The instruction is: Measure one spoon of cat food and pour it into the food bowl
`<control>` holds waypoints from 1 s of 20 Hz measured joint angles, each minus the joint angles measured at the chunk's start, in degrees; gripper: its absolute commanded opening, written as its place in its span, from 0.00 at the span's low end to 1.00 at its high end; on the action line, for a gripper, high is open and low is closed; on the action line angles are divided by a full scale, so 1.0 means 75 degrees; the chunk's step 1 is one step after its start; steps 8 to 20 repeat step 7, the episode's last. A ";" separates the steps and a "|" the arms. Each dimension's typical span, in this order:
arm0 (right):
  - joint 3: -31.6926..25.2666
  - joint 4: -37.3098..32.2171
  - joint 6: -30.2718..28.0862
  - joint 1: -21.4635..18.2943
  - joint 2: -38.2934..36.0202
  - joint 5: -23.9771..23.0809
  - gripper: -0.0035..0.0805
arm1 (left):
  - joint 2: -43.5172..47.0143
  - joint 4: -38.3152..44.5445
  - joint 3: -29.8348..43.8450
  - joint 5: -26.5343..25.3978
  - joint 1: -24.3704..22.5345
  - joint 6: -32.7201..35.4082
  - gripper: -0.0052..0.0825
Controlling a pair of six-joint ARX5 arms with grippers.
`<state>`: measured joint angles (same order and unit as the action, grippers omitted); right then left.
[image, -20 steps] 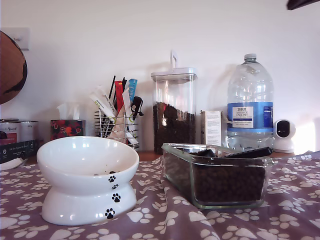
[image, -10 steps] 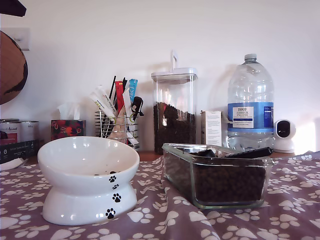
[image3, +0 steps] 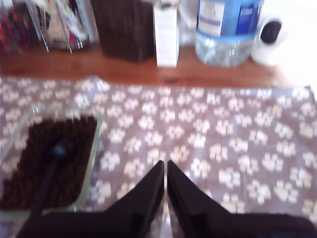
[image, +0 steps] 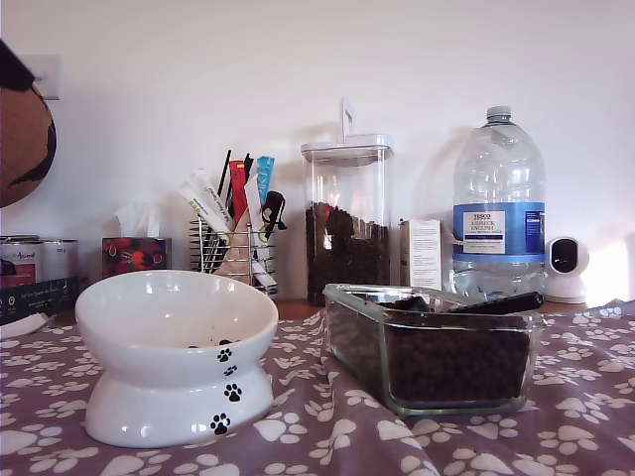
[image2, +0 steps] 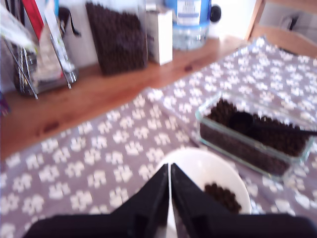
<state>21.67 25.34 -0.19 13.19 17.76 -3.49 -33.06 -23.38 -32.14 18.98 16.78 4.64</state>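
The white food bowl [image: 177,337] with paw prints stands on the cloth at the exterior view's left and holds a little cat food [image2: 223,196]. To its right, the clear glass dish [image: 432,347] is full of cat food [image: 456,362], and the black spoon [image: 496,302] lies on top. My first gripper [image2: 170,173] is shut and empty, high above the food bowl [image2: 198,168]. My second gripper [image3: 166,168] is also shut and empty, above the cloth beside the glass dish [image3: 91,163], where the spoon [image3: 57,148] lies. A dark arm part [image: 10,64] shows at the exterior view's left edge.
Along the back wall stand tins [image: 35,268], a tissue box [image: 136,256], a wire rack of sticks [image: 233,233], a tall clear canister of kibble [image: 345,223], a small white box [image: 422,255], a big water bottle [image: 498,203] and a small white camera [image: 566,268]. A paw-print cloth [image: 298,426] covers the table.
A dark arm part left the exterior view's top right corner. Another appeared at the top left and has come lower along the left edge. Bowl, dish and spoon have not moved.
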 measured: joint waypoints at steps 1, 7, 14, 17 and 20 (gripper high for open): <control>0.0000 0.0254 0.0000 0.0000 0.0000 0.0000 0.03 | 0.0000 -0.0157 0.0000 0.0000 0.0000 0.0000 0.04; 0.0000 0.1338 0.0015 0.0000 0.0000 0.0000 0.03 | -0.0003 -0.0755 0.0000 0.0000 0.0000 0.0000 0.04; 0.0000 0.1338 0.0015 0.0000 0.0000 0.0000 0.03 | -0.0003 -0.0755 0.0000 0.0000 0.0000 0.0000 0.04; 0.0000 0.1338 0.0015 0.0000 0.0000 0.0000 0.03 | -0.0003 -0.0755 0.0000 0.0000 0.0000 0.0000 0.04; 0.0000 0.1338 0.0015 0.0000 0.0000 0.0000 0.03 | -0.0003 -0.0755 0.0000 0.0000 0.0000 0.0000 0.04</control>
